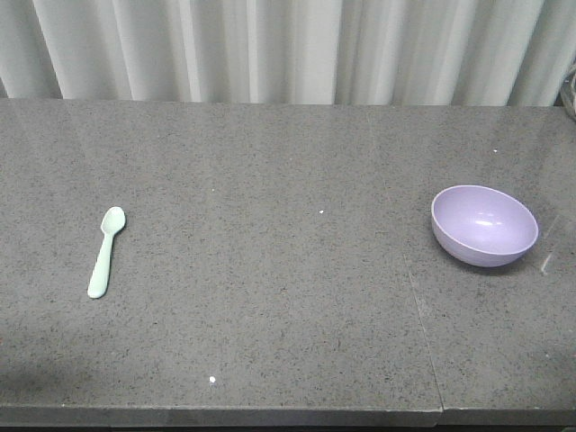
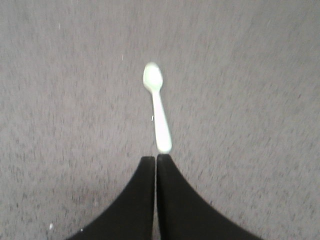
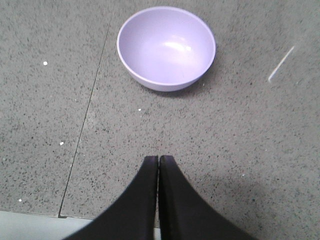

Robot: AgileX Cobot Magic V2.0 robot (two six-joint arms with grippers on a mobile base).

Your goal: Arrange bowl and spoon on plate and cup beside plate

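Note:
A pale mint-green spoon [image 1: 106,250] lies flat on the grey table at the left, scoop pointing away. In the left wrist view the spoon [image 2: 158,107] lies just ahead of my left gripper [image 2: 156,157], which is shut and empty above the table. A lavender-purple bowl [image 1: 483,225] stands upright and empty at the right. The right wrist view shows the bowl [image 3: 166,47] some way ahead of my right gripper [image 3: 158,158], also shut with nothing in it. The plate and the cup are out of view. Neither gripper shows in the front view.
The grey speckled stone table [image 1: 288,297] has a seam [image 1: 421,315] running front to back left of the bowl. A white curtain [image 1: 288,49] hangs behind the far edge. The table's near edge [image 3: 30,220] shows at the lower left of the right wrist view.

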